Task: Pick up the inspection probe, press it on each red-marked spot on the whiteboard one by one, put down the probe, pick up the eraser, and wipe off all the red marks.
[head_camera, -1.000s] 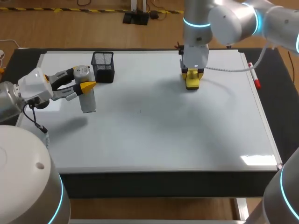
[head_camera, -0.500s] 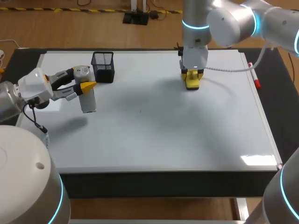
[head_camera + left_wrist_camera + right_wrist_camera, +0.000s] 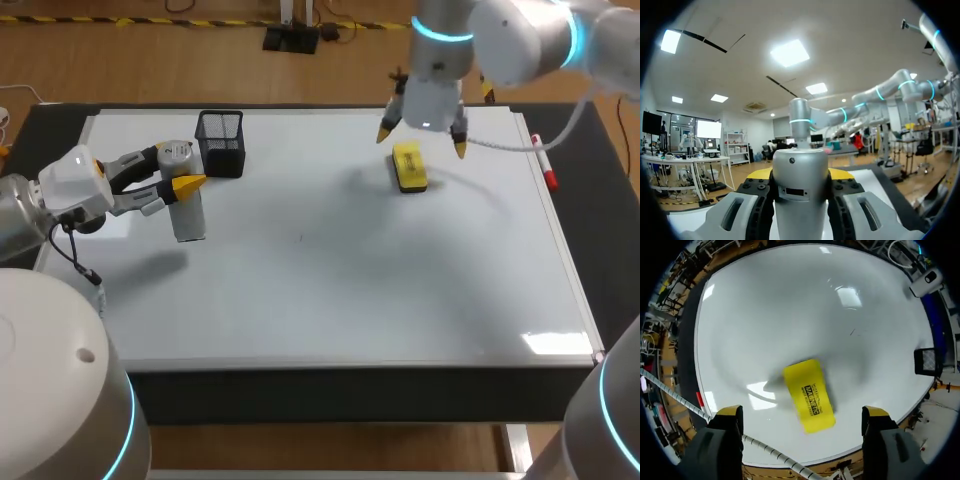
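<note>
My right end effector (image 3: 421, 141) hangs released, fingers spread wide, just above the yellow eraser (image 3: 409, 166). The eraser lies flat on the whiteboard (image 3: 350, 290) near its far edge, right of the middle. Its long axis runs roughly from far edge to near edge, slightly skewed, so the fingers straddle its narrow width. I judge a straight descent would take it. My left end effector (image 3: 180, 182) is well apart toward the far left corner, clenched on the probe (image 3: 188, 215). I see no red marks.

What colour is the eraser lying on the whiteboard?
The eraser is yellow; clearest in the right wrist view.
</note>
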You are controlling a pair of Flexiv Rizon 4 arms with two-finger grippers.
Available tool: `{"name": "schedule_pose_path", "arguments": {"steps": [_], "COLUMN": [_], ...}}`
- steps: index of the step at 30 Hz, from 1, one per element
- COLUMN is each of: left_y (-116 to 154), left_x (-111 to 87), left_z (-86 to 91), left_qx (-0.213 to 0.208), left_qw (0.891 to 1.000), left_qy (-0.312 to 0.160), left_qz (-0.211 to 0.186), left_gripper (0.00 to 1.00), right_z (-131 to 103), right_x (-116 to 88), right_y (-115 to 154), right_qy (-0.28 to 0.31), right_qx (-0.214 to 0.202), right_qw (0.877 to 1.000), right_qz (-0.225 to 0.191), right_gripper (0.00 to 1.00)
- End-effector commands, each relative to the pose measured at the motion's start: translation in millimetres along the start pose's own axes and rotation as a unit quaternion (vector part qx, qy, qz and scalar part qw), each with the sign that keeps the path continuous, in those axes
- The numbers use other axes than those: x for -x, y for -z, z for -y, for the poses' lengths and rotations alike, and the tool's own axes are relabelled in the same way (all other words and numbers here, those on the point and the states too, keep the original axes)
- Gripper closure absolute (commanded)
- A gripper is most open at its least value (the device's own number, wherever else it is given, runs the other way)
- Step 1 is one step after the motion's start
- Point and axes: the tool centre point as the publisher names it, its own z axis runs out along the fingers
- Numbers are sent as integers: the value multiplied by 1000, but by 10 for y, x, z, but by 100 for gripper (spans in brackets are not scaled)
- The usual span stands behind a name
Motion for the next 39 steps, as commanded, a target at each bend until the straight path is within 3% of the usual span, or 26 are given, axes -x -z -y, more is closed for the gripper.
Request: {"name": "schedule_pose_path", "arguments": {"steps": [1,7,15,19,28,39], "left_y": [4,4,4,4,4,4], "left_x": [-1,-1,-1,-1,-1,-1], "left_z": [10,10,10,10,10,10], "left_qx": [0,0,0,0,0,0], "left_qw": [1000,1000,1000,1000,1000,1000], "left_qy": [0,0,0,0,0,0], "left_qz": [0,0,0,0,0,0], "left_gripper": [100,100,100,100,100,100], "right_z": [73,159,244,234,253,337], "right_x": [-162,-211,-229,-219,-269,-260], "right_y": [153,288,438,566,833,1125], "right_qy": [-33,-96,-164,-195,-270,-322], "right_qx": [22,62,115,128,150,178], "right_qw": [998,989,967,957,920,891], "right_qz": [44,93,159,172,242,266], "right_gripper": [0,0,0,0,0,0]}}
